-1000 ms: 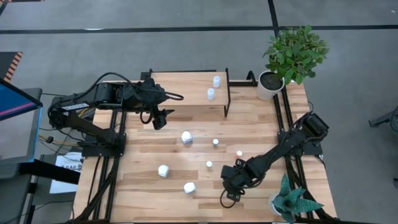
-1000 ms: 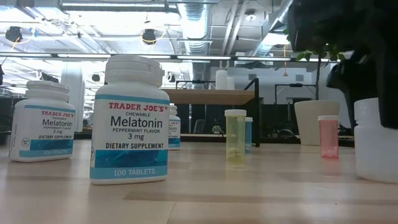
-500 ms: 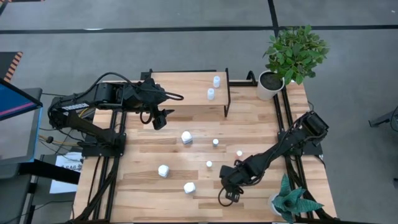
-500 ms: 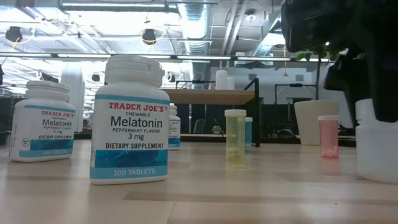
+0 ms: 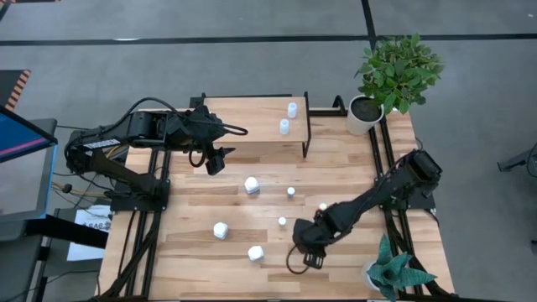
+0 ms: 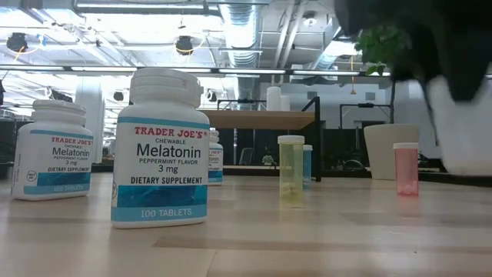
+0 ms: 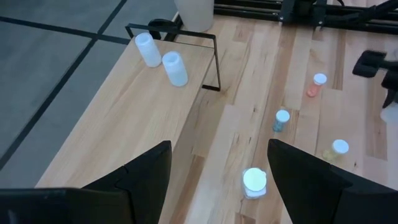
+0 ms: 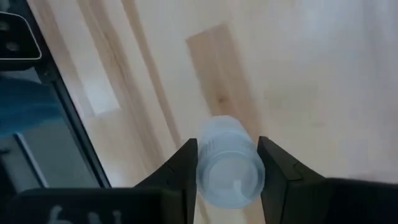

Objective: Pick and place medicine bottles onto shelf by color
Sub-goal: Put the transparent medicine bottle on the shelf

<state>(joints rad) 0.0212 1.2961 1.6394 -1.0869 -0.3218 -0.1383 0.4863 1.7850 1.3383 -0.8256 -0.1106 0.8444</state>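
I have the right gripper (image 8: 227,171) clamped on a pale bottle (image 8: 229,169), its two fingers pressed against the bottle's sides. Over the last second this arm has lifted a little way up from the table (image 5: 336,172), carrying the bottle with it. In the low view the white shape (image 6: 461,127) under the dark arm now hangs clear of the wood, where a second ago it sat on the surface, so I judge the pick is done and the carry has begun. The gripper is well short of the shelf, with the loose bottles between them: three white ones (image 5: 251,184) and a few small capped ones (image 5: 290,191).

The right arm is stretched low across the table from its base, wrist bent down over the wood.

Two pale bottles (image 5: 288,117) already stand at the shelf's end nearest the leafy plant (image 5: 399,71); I'd expect mine to join them.

The left gripper (image 7: 214,180) waits just beside the shelf, fingers spread and empty.
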